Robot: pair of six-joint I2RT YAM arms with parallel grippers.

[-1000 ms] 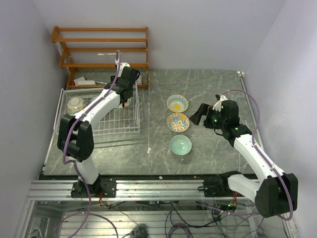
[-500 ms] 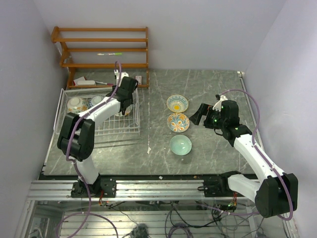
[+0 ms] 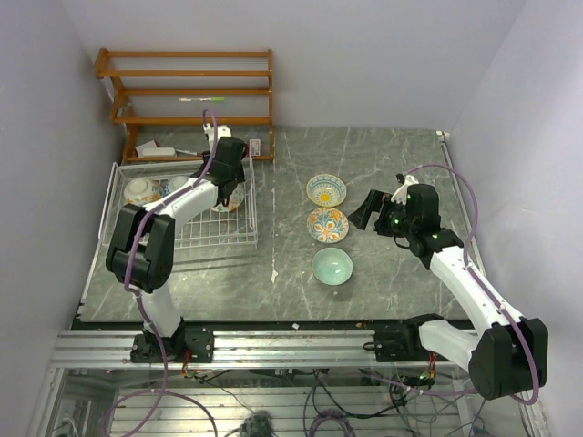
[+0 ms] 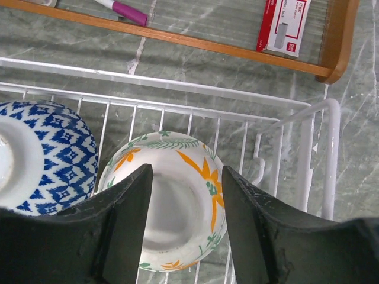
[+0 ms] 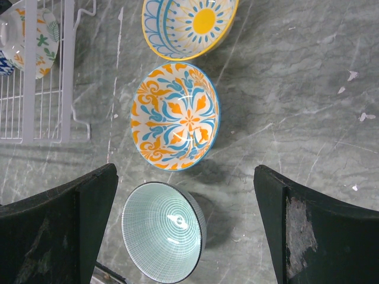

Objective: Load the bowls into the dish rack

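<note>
While the left gripper [image 4: 186, 174] hangs over the far right corner of the dish rack [image 4: 317, 148], its fingers stand half apart on both sides of an upside-down orange-flowered bowl [image 4: 177, 157]; whether they press it, I cannot tell. Just left of it lies a blue patterned bowl [image 4: 53, 154]. Three more bowls [image 5: 174, 115] lie in a row on the table [image 5: 296, 89], right of the rack. Beside them the right gripper [image 5: 185, 171] is wide open and empty.
</note>
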